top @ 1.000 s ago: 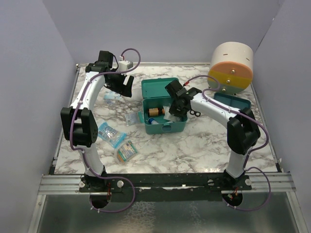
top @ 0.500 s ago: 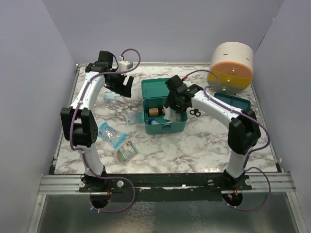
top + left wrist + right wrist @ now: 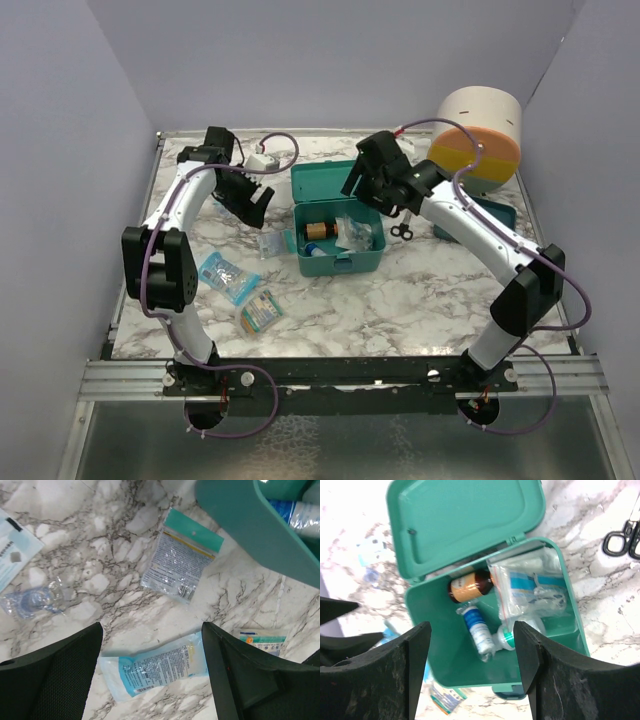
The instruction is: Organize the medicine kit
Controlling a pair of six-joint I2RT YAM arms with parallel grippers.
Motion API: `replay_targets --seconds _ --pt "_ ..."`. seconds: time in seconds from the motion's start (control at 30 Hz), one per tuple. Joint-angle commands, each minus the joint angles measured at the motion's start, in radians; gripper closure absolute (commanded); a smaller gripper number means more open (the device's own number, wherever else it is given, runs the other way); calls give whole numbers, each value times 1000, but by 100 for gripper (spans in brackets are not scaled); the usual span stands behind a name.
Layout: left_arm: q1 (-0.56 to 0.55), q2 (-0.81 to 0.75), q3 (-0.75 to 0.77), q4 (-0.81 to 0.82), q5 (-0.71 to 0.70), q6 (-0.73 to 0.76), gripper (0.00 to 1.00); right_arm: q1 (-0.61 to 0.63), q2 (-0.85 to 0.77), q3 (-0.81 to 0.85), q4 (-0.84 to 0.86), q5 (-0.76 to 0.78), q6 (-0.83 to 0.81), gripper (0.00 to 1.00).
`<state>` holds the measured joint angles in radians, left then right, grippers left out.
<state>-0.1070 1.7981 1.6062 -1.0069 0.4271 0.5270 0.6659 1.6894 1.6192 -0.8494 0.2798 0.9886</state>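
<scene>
Left tool (image 3: 151,628) first: spread wide, nothing in it, hanging over the marble in the far-left part of the bench (image 3: 420,300). Just ahead of it in the wrist view lies a green-topped sachet (image 3: 182,562), flat, its long axis on a slant to the line between the fingers (image 3: 60,680). Right beside that sachet is the outer wall of the medicine kit (image 3: 240,510). A long blue-and-clear packet (image 3: 155,667) lies crosswise between the fingertips in that same view.

Over to the right tool (image 3: 470,627): also open and empty, poised above the kit and looking down into it at a slant. The box sits mid-bench with its lid (image 3: 465,522) lying open toward the far edge. Inside are a brown bottle (image 3: 468,586), a blue-and-white tube (image 3: 477,630) and a zip bag (image 3: 527,587). A pair of scissors (image 3: 622,537) lies just off the kit's right side.

My read: the loose packets lie left of the kit, so the left arm is the nearer one. The sachet probably wants the tool turned square across its short side before it drops.
</scene>
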Motion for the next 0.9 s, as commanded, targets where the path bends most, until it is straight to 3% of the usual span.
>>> replay_targets --seconds 0.0,0.4,0.87 --pt "-16 -24 -60 -13 62 162 18 -3 -43 91 -43 81 -15 32" --pt "-132 26 -176 78 54 290 20 -3 -97 74 -79 148 38 32" --pt "-138 76 -343 263 0 350 20 -12 -253 34 -235 325 138 32"
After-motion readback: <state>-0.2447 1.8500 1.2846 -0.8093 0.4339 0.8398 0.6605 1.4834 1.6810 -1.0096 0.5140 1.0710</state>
